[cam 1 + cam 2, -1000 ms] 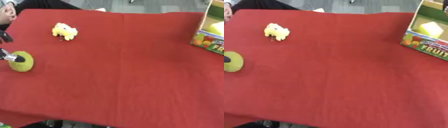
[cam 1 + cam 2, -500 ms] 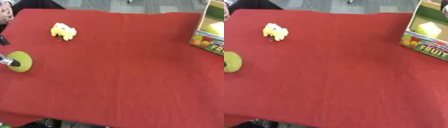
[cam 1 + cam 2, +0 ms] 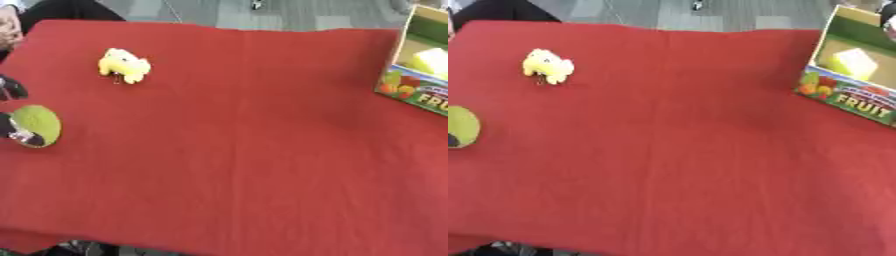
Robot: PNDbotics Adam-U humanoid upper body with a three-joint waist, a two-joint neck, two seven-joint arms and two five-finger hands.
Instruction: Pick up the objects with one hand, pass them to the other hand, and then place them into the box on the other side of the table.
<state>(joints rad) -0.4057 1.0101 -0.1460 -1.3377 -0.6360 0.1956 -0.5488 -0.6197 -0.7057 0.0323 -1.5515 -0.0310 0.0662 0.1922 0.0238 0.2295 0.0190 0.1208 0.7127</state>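
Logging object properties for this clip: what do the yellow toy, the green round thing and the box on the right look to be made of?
The yellow toy looks like soft plush: matte, lumpy outline. The green ball, held at the left hand, shows a dull, slightly fuzzy surface, perhaps foam or felt; unclear. The fruit box looks like printed cardboard, with flat thin walls and glossy graphics.

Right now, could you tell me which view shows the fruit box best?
The right eye view: the fruit box shows its printed front with the whole word FRUIT and a pale yellow block inside. In the left eye view the box is cut by the right edge, so only part of the lettering and of the block shows.
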